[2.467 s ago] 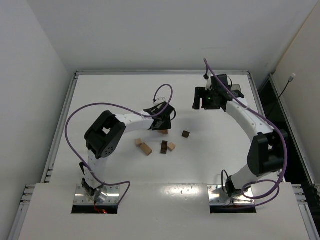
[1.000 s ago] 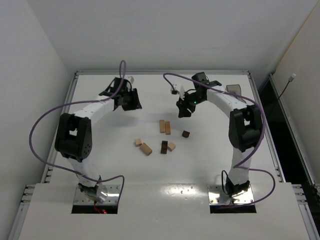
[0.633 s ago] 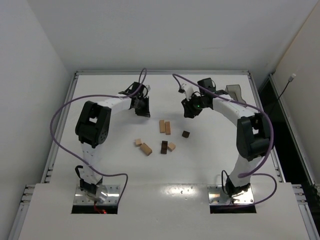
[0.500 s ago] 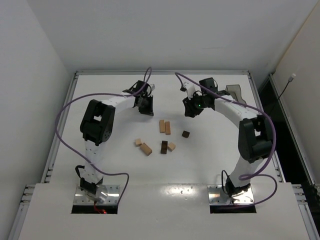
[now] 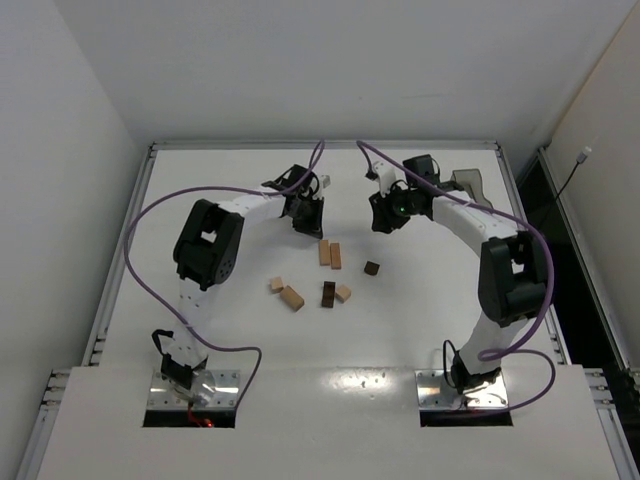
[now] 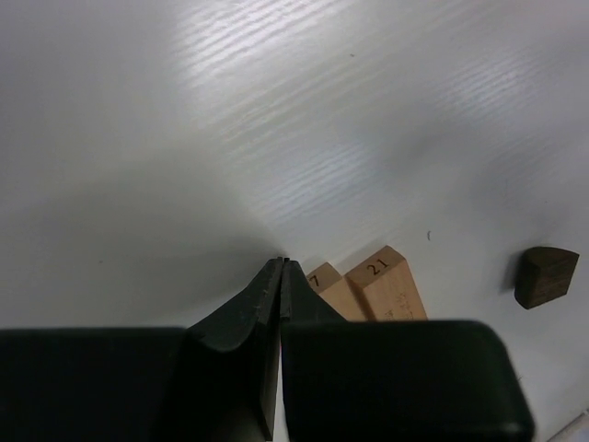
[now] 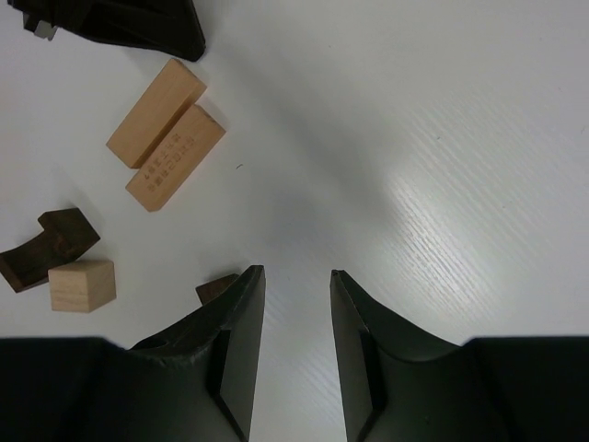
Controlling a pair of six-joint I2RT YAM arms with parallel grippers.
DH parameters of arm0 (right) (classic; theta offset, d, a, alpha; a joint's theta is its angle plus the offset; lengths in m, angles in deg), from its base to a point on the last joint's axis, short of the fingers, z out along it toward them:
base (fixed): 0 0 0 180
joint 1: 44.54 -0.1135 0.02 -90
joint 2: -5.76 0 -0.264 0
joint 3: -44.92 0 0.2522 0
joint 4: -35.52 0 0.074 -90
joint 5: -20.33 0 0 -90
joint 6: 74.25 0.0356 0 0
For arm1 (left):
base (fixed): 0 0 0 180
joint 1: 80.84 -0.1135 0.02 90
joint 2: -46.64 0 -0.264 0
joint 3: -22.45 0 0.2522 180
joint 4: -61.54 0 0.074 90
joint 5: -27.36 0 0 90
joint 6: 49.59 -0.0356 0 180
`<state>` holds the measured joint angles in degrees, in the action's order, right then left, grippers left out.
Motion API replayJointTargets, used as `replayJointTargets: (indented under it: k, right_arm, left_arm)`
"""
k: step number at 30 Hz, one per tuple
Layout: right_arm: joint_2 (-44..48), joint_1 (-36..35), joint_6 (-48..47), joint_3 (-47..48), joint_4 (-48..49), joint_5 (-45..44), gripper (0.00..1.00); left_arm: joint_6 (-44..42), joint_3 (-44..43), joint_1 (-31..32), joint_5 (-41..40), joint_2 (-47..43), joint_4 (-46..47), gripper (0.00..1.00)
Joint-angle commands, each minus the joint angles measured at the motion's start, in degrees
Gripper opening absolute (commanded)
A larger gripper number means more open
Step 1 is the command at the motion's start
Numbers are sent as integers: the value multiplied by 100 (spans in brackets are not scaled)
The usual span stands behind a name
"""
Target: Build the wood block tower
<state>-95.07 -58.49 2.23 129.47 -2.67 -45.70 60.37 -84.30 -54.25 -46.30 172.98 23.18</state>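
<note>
Several wood blocks lie loose and flat on the white table; no tower stands. Two tan oblongs (image 5: pixel 324 252) (image 5: pixel 336 255) lie side by side, also in the left wrist view (image 6: pixel 386 286) and right wrist view (image 7: pixel 156 112). A dark cube (image 5: pixel 371 268), a dark oblong (image 5: pixel 328 294), a tan cube (image 5: pixel 343 293) and two tan blocks (image 5: pixel 291 297) (image 5: pixel 277 284) lie nearer me. My left gripper (image 5: pixel 309 224) (image 6: pixel 282 264) is shut and empty, just behind the tan pair. My right gripper (image 5: pixel 384 219) (image 7: pixel 297 273) is open and empty over bare table, behind the dark cube (image 7: pixel 214 288).
A translucent grey bin (image 5: pixel 468 183) stands at the far right behind my right arm. Purple cables (image 5: pixel 150 215) loop beside both arms. The table's raised rim (image 5: pixel 140 200) runs along the left, back and right sides.
The left gripper left the tan pair on the table, swung away to the left, then came back right beside it. The right gripper moved left toward the middle.
</note>
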Motion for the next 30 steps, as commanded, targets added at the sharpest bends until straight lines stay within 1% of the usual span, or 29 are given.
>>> replayJointTargets:
  k: [1,10,13,16,18,20,24,25,27,28,29,30]
  right_arm:
    - [197,42,77,23,193,3,32]
    - [196,95,77,76,131,3,33]
    - [143,95,77,76,131,3,33]
    - [143,95,77,76,131,56,36]
    - [143,95,77,76,78,178,36]
    - [143,95,77,76,26,179,36]
    - [143,43,25,23,26,179,36]
    - [143,42,25,23,-27,239,36]
    - [73,42,25,23,-88,293,36]
    - [-66,42,77,93,-141,354,36]
    - [-120,-19,77,93,-246,485,35]
    - [-181,-19,77,172,-325,486,34]
  left_arm:
    - [-81,149,197,255,-31,60,0]
    - [-81,342,435,317,-136,61,0]
    - [-81,404,496,151,-207,113,0]
    - [50,405,427,-253,-329,113,0]
    - [130,475,356,-648,-479,166,0]
    - [305,702,242,-1174,-619,218,0]
    - [499,1133,-5,-1598,-1129,578,0]
    - [499,1186,-83,-1538,-1208,649,0]
    - [499,1108,-84,-1589,-1209,457,0]
    - [439,1160,-84,-1425,-1209,456,0]
    - [438,1160,-84,-1423,-1287,378,0]
    - [438,1343,-31,-1275,-1349,377,0]
